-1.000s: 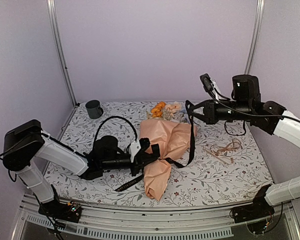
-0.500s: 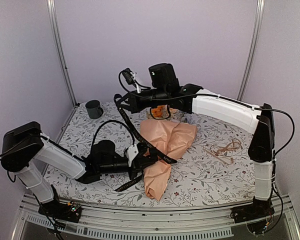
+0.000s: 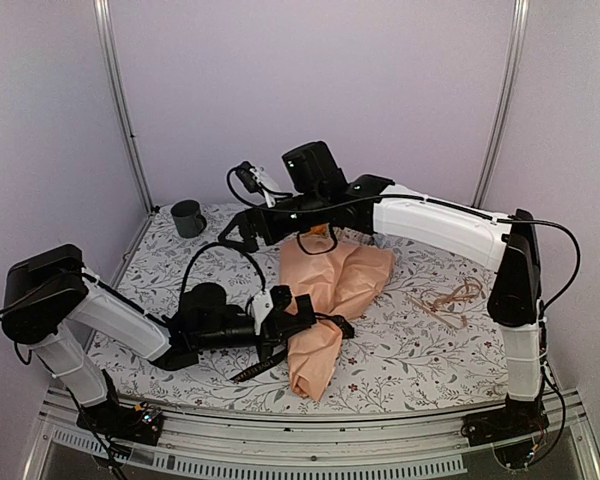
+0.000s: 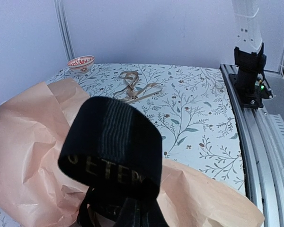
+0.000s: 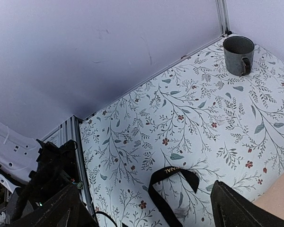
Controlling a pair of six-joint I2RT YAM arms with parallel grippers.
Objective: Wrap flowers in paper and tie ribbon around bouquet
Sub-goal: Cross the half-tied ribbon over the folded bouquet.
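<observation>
Left tool (image 3: 292, 318): closed on the ribbon (image 3: 330, 322), low over the worktop (image 3: 410, 350) and hard against the left flank of the bouquet (image 3: 325, 300). Its wrist view is largely filled by a loop of the ribbon (image 4: 111, 142), a black band with gold lettering that rises from the bottom of the view; the closed fingertips show in front of it at the bottom centre. In the top view the ribbon crosses the middle of the paper (image 3: 360, 270) cone, and a loose end trails on the worktop towards the near edge, just left of the cone's narrow end. Right tool (image 3: 230, 232): fingers (image 5: 52, 208) wide apart with nothing between them, held above the worktop left of the bouquet's wide end, the arm reaching across from the right. Its wrist view shows a loop of the ribbon (image 5: 173, 171) below it over the patterned cover, and a corner of the paper (image 5: 279, 194) at the lower right edge. The bouquet lies on the middle of the worktop, narrow end towards the near edge, wide end towards the back. The flowers (image 3: 323, 233) are mostly hidden behind the right arm; only a patch of orange shows at the wide end. A grey mug (image 3: 188, 217) stands upright at the far left corner, well apart from the bouquet. A tan cord (image 3: 450, 298) lies loose on the worktop to the right of the paper, not touching it. A small red-and-white bowl (image 4: 80, 61) sits beyond the cord at the worktop's edge, seen only from the left wrist.
</observation>
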